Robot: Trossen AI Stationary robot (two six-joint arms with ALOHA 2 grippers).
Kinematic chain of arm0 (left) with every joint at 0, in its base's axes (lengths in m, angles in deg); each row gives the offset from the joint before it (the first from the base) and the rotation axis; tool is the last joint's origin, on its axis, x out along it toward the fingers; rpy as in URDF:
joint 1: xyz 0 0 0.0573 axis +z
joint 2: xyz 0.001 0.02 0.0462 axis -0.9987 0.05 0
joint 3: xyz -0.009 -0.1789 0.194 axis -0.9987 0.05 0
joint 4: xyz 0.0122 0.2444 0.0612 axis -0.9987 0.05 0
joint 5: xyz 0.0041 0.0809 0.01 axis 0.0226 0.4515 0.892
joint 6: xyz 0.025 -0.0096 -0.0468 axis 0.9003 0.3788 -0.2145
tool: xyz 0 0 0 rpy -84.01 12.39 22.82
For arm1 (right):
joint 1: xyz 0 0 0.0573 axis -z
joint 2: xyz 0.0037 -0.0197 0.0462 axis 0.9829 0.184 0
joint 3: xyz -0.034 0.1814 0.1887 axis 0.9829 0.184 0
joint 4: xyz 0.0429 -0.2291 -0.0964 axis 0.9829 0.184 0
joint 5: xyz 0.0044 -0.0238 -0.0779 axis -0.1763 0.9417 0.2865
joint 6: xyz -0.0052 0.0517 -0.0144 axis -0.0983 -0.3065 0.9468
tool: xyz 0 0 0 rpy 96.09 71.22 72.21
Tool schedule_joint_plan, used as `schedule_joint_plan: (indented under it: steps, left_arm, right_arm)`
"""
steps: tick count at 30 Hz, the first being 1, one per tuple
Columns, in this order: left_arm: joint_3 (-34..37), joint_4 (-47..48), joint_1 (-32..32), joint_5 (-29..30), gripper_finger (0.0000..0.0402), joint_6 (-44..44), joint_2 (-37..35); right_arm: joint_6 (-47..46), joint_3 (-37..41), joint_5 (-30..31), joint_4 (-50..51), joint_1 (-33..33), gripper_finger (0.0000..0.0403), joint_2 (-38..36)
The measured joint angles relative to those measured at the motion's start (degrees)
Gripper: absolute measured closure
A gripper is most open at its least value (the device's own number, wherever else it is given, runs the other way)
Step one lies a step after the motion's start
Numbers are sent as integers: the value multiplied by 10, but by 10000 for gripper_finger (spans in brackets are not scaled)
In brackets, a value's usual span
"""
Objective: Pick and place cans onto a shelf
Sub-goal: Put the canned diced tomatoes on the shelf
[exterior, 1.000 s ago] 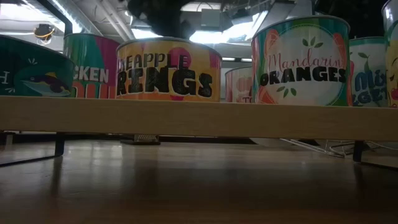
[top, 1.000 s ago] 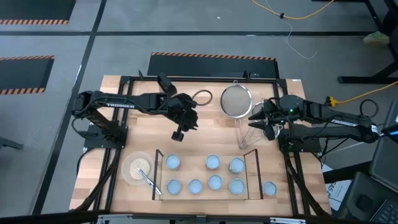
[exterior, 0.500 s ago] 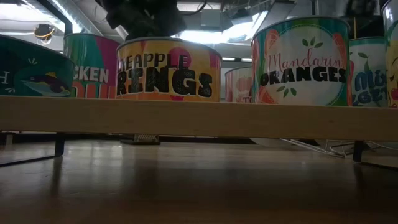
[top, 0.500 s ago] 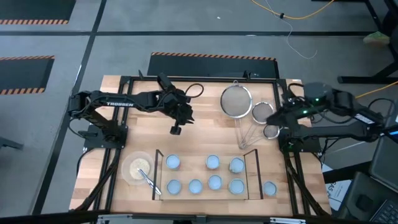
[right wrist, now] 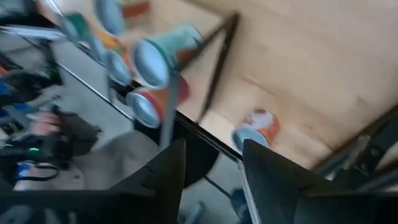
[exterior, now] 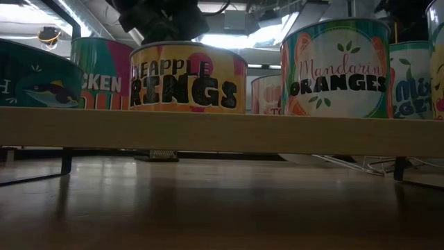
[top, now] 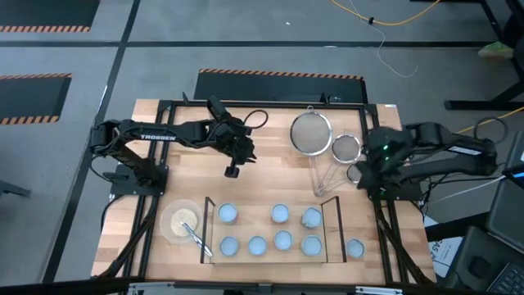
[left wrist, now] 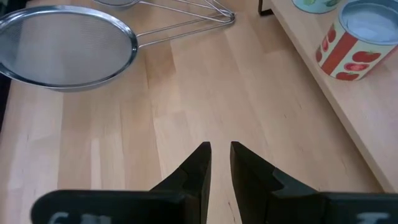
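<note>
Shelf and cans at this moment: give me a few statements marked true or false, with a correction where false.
1. Seven cans stand on the shelf. True.
2. One can stands on the table outside the shelf's right end. True.
3. The left gripper holds a can. False: its fingers are nearly together with nothing between them, over bare table.
4. The right gripper is shut on a can. False: it is open and empty.
5. The bowl sits on the shelf. False: it rests on the table, beside the shelf's left end.
</note>
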Motion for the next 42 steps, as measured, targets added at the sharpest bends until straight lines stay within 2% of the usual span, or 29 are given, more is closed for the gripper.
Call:
schedule_joint_plan:
  steps: [8, 11, 19, 25, 28, 32, 42]
  left_arm:
    - [0, 0, 0, 1, 347, -1, 0]
    - [0, 0, 0, 1, 347, -1, 0]
    - [0, 0, 0, 1, 347, -5, 0]
    - [0, 0, 1, 2, 347, -15, 0]
    - [0, 0, 0, 3, 347, -15, 0]
    - [0, 0, 0, 3, 347, -15, 0]
    - [0, -1, 0, 3, 347, -15, 0]
  right_arm:
    - [-104, 61, 5, -84, -169, 238, 58]
    - [-133, 69, 30, -128, -241, 238, 83]
    - [-233, 69, 136, -156, -425, 238, 140]
    - [-305, 70, 250, -184, -547, 238, 185]
    - [-326, 70, 284, -186, -584, 238, 216]
    - [-337, 70, 289, -196, -611, 238, 263]
    - [-337, 70, 286, -206, -619, 238, 339]
